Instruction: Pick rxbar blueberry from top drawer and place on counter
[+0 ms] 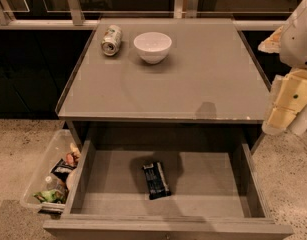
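Note:
The rxbar blueberry [156, 180] is a dark flat bar with pale print. It lies on the grey floor of the open top drawer [203, 184], near the middle, slightly left. The counter [193, 79] is the grey square tabletop above the drawer. My gripper [284, 109] hangs at the right edge of the view, beside the counter's right front corner, above and to the right of the drawer. It is well apart from the bar and holds nothing that I can see.
A white bowl [152, 46] and a tipped-over can [111, 40] sit at the counter's back left. A clear plastic bin of snacks [50, 176] stands on the floor left of the drawer. Speckled floor lies on both sides.

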Tool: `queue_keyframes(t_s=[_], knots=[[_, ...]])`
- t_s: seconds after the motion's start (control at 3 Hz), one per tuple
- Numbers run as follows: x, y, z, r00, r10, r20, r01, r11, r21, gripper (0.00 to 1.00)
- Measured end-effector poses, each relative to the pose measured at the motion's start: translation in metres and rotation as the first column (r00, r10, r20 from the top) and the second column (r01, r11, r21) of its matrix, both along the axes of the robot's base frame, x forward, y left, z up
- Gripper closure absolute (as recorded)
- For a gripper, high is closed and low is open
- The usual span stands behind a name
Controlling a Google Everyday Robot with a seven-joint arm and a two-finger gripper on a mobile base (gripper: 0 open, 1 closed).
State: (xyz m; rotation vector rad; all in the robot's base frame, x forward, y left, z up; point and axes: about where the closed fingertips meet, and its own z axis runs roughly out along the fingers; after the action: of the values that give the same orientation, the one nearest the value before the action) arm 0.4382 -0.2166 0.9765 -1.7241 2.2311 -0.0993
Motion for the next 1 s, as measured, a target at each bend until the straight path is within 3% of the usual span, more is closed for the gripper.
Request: queue_keyframes(t_s=[0.67,1.0], knots=[[-0.009,0.005,-0.004,0.9999,0.015,0.006,-0.015,1.000,0.009,0.00],[-0.040,0.019,-0.023,0.9986,0.053,-0.002,-0.053,0.998,0.038,0.00]])
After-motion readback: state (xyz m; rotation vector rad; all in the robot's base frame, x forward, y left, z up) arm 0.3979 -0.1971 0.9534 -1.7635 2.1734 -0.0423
